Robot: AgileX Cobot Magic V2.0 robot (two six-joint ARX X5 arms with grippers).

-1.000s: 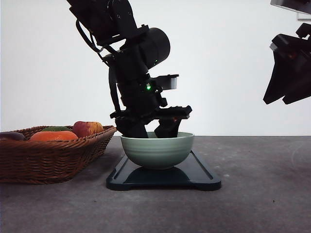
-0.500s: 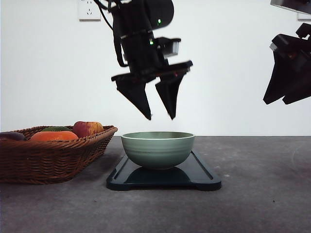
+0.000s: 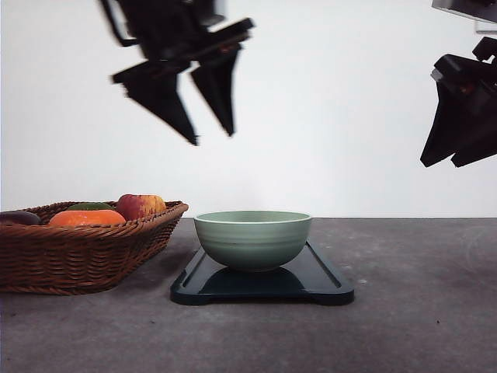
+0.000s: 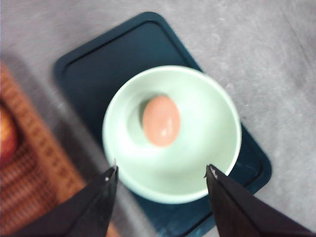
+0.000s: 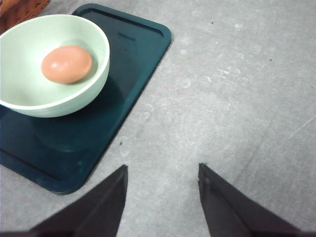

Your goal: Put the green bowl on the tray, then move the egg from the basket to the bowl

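The egg [image 4: 161,121] lies in the bottom of the green bowl [image 3: 253,239], and the bowl sits on the tray [image 3: 326,284], which rests flat on the grey tabletop [image 3: 419,311] nearest us. Just left of the tray we see the basket [image 3: 85,252], holding an apple [image 3: 140,206] and an orange fruit [image 3: 85,218]. Above, the left end effector [image 3: 211,138] hangs well clear of the bowl, over its left side, its fingers spread wide and holding nothing. High at the right, our right end effector [image 5: 162,173] hangs over bare tabletop beside the tray, likewise spread apart and empty.
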